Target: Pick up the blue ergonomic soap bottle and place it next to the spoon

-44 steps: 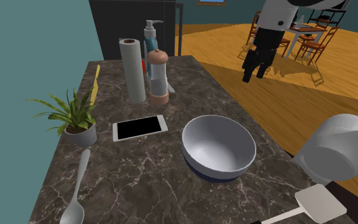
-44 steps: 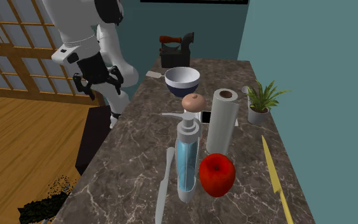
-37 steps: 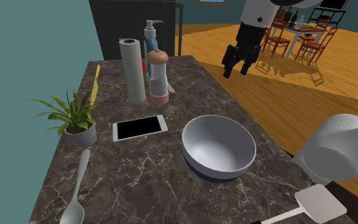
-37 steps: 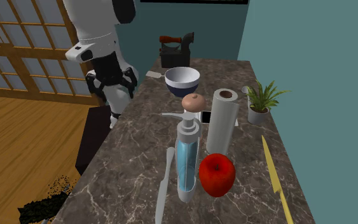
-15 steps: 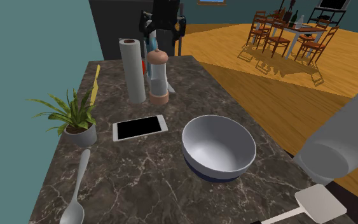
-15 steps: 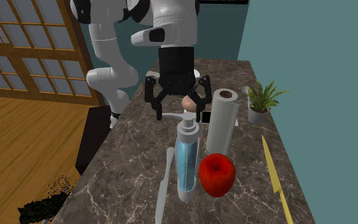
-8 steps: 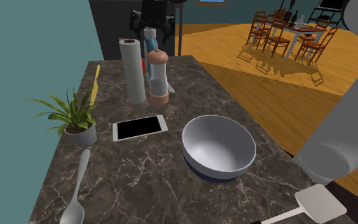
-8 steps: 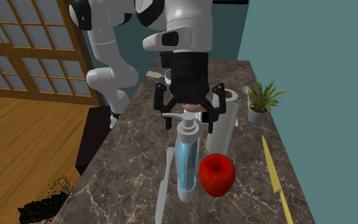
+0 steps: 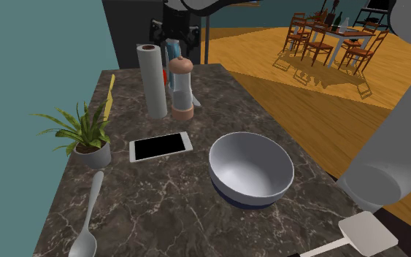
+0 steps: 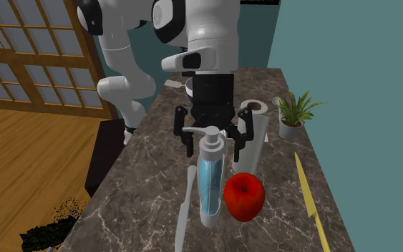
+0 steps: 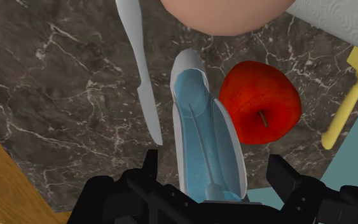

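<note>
Even, fairly bright light; soft shading inside bowl (image 9: 249,166); chairs (image 9: 304,33) cast shadows on wood floor (image 9: 269,80).

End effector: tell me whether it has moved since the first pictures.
Yes. In the second exterior view the end effector came from left of the counter to the bottle, open on either side of it.

White rounded arm (image 10: 200,28) with dark joints, black two-finger pincer (image 10: 213,149).
</note>
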`<state>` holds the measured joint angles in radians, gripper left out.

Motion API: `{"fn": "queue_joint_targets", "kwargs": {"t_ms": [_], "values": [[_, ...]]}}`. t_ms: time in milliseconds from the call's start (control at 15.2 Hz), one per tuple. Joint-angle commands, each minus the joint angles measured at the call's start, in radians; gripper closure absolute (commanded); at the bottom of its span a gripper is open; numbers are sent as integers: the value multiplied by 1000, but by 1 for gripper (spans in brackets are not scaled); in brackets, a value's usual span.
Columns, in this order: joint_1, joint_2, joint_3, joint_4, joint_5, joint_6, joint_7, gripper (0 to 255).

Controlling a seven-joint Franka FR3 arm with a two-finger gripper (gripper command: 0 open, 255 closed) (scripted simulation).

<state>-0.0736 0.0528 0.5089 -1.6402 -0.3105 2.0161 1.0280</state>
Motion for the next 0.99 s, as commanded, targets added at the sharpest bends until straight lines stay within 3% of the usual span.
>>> {"fn": "queue_joint_targets", "kwargs": {"t_ms": [0,132,198,924], "values": [[0,0,0,0,0,0,0,0],[0,0,0,0,0,0,0,0],[0,0,0,0,0,0,0,255],[2,5,1,32,0,-27,-6,255]]}}
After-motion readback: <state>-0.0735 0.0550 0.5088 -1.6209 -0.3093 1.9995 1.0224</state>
